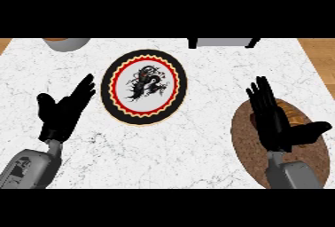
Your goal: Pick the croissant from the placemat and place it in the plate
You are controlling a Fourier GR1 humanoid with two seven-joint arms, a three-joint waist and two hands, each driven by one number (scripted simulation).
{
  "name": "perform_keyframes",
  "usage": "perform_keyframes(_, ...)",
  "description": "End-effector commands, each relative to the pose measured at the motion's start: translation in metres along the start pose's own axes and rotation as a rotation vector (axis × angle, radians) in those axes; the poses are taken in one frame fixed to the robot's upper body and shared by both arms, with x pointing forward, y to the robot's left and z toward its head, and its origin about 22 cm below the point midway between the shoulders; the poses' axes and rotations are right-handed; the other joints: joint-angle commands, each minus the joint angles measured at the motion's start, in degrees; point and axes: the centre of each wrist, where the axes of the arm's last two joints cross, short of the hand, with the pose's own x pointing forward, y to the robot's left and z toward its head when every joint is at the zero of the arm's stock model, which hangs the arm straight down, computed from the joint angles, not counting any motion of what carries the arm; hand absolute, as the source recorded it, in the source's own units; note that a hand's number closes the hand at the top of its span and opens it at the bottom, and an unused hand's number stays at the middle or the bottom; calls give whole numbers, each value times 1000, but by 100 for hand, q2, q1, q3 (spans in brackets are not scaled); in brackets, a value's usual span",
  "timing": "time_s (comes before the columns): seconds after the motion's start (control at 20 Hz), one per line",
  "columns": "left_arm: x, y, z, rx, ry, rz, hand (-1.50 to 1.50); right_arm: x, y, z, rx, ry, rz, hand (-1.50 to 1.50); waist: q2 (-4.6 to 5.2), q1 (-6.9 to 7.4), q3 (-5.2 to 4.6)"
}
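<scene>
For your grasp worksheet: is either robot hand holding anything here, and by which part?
Nothing is held. The right robot hand hovers open over the croissant on the placemat; the left robot hand is open beside the plate.

Both my hands open, forearms coming up from the lower edge.

My left hand (62,113) sits at the left with straight fingers angled up and to the right, thumb spread. My right hand (274,122) is at the right, fingers straight and pointing up, thumb stuck out sideways.
</scene>
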Motion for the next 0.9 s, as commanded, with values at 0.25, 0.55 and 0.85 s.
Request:
perform_keyframes(0.25,-1,20,0,123,-55,-23,0,77,-65,-36,620,-76,119,150,91,472,197)
perform_keyframes(0.55,-16,10,3,127,-20,26,0,85,-182,-23,451,-274,183,-150,176,380,219)
perform_keyframes(0.85,-19,2,1,105,-23,44,0,102,-214,-19,701,-204,404,-150,161,473,211)
